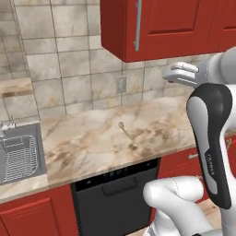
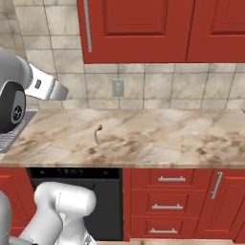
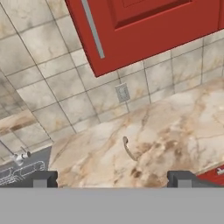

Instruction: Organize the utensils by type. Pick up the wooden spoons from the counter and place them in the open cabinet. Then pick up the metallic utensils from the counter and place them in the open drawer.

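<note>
Hand point(image 3: 112, 178) raised, tilted toward counter point(image 1: 92, 138), fingers spread wide, holding nothing; tan spoon point(image 3: 127, 148) well beyond

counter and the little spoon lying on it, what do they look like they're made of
The long beige counter with brown veining looks like polished stone or a stone-look laminate: marbled swirls, faint sheen. The small thin tan spoon lying on it seems wooden, going by its brownish colour, but it is too small to be sure.
</note>
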Motion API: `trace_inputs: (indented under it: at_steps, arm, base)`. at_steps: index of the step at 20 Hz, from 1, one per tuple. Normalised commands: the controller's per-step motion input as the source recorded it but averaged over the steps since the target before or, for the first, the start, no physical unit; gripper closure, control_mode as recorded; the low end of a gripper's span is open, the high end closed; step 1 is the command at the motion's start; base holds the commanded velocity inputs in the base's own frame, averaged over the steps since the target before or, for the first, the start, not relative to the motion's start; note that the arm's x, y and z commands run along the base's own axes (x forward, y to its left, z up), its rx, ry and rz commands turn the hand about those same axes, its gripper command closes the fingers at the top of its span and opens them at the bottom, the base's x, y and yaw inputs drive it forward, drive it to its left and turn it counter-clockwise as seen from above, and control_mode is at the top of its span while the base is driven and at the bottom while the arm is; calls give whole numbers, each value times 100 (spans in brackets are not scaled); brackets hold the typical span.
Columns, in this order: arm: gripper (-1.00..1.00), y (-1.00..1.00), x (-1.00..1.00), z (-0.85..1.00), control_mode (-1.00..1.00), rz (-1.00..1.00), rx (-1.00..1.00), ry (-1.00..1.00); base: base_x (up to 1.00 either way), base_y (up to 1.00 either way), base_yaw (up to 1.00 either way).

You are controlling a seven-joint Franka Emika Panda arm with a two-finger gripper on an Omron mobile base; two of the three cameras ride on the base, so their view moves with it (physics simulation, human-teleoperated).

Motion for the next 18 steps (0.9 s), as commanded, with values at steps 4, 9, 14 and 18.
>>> trace_inputs:
  at_steps: [4, 9, 14, 18]
  arm:
    - [-100, 0, 0, 0, 100, 0, 0, 0]
    - [-100, 0, 0, 0, 100, 0, 0, 0]
    - [-100, 0, 0, 0, 100, 0, 0, 0]
    - [-100, 0, 0, 0, 100, 0, 0, 0]
  base:
    - [38, 18, -9]
    - [89, 25, 10]
    - [68, 11, 14]
    - [3, 0, 0]
